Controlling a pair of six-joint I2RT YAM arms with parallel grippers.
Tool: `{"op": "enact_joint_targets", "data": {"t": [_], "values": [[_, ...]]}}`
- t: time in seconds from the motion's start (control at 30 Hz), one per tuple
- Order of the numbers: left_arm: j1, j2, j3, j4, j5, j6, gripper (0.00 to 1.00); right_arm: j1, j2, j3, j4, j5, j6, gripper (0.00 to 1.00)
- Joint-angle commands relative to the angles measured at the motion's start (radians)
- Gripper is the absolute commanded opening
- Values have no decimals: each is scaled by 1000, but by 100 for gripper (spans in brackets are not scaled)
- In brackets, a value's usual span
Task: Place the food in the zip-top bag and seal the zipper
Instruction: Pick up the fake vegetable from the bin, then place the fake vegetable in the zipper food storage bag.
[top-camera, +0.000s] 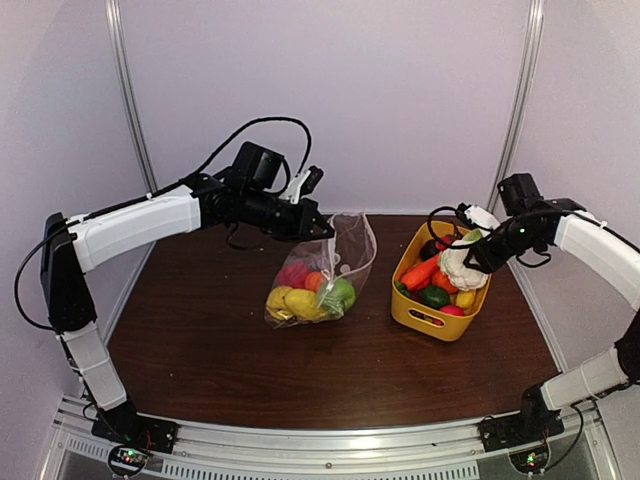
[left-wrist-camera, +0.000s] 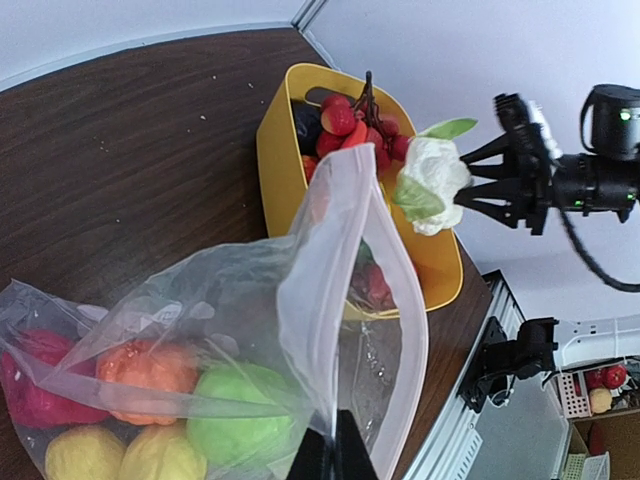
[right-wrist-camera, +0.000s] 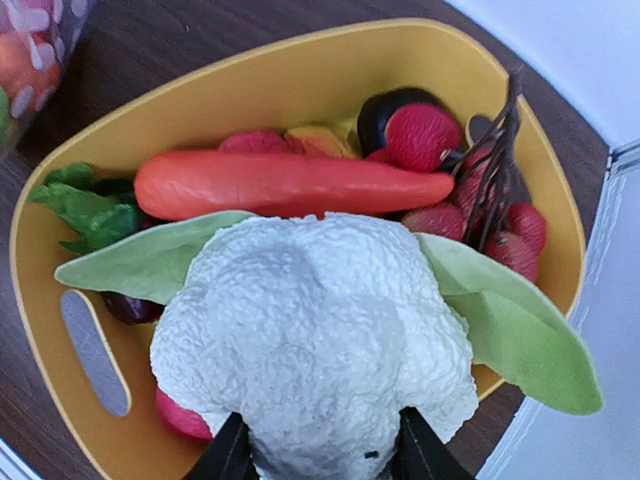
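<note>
The clear zip-top bag (top-camera: 335, 262) stands mid-table with its mouth held up. It holds yellow lemons (top-camera: 290, 302), a green ball (top-camera: 340, 295), a red piece and an orange piece. My left gripper (top-camera: 318, 226) is shut on the bag's upper rim; in the left wrist view (left-wrist-camera: 335, 445) the thin plastic runs between the closed fingers. My right gripper (top-camera: 478, 262) is shut on the white cauliflower (top-camera: 460, 265) with green leaves and holds it above the yellow basket; it fills the right wrist view (right-wrist-camera: 315, 350). An orange carrot (right-wrist-camera: 290, 183) lies in the basket.
The yellow basket (top-camera: 425, 315) with handle slots stands right of the bag and holds red fruits, a dark piece and green leaves. The bag's open mouth (left-wrist-camera: 385, 290) faces the basket. White walls enclose the table on three sides.
</note>
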Motion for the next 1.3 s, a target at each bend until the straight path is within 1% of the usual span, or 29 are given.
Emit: {"op": "enact_joint_targets", "data": {"t": [0.0,0.17,0.3,0.43,0.57,0.63,0.7,0.87,0.93,1.07,1.17,1.27], "values": [[-8,13,48,26,8,12,0,6,-118,135,-92,-111,-22,34],[-18,25,70,27,6,3,0,6,-153,210,-119,-326,-32,34],[-22,35,88,27,8,-8,0,11,-150,271,-101,-559,-23,35],[-25,45,106,27,10,-19,0,44,-94,361,-85,-745,19,36],[-26,48,117,35,12,-29,0,85,-25,409,-59,-844,68,37],[-28,49,116,44,14,-36,0,109,-4,409,-7,-883,121,37],[-27,53,120,53,21,-43,0,137,9,387,95,-915,210,37],[-31,64,150,56,34,-52,0,187,47,289,486,-975,502,38],[-32,65,161,55,39,-53,0,206,76,267,585,-972,569,38],[-32,59,172,56,44,-54,0,241,129,250,568,-913,511,37],[-32,45,171,56,46,-57,0,242,149,218,567,-891,492,37],[-32,31,168,73,62,-66,0,242,158,201,521,-857,438,37]]}}
